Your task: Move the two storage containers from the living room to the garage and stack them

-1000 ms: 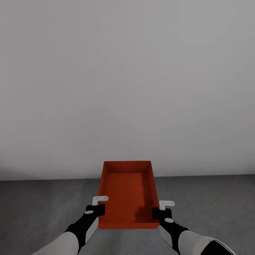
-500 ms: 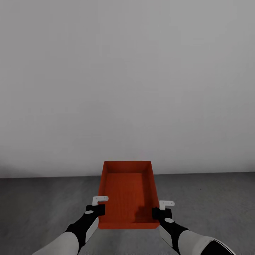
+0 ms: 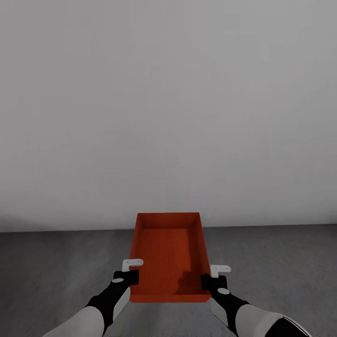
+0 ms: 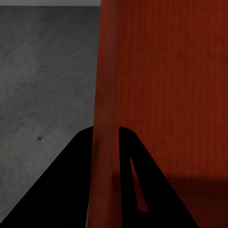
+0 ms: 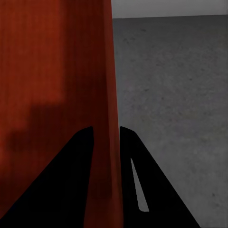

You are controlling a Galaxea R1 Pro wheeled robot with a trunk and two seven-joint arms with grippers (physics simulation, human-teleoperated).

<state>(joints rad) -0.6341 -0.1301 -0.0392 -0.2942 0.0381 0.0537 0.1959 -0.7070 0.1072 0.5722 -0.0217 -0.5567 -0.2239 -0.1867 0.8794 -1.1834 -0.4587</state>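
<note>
Container held between both grippers over grey floor

One orange-red container (image 3: pixel 169 255) is carried in front of the robot, above the dark concrete floor (image 3: pixel 56 262) and near a plain white wall (image 3: pixel 168 103). The left gripper (image 3: pixel 127 277) is clamped on the left side wall, close to the near corner, one finger on each side of the wall. The right gripper (image 3: pixel 213 281) grips the right side wall in the same way. The container sits level, open side up.
</note>
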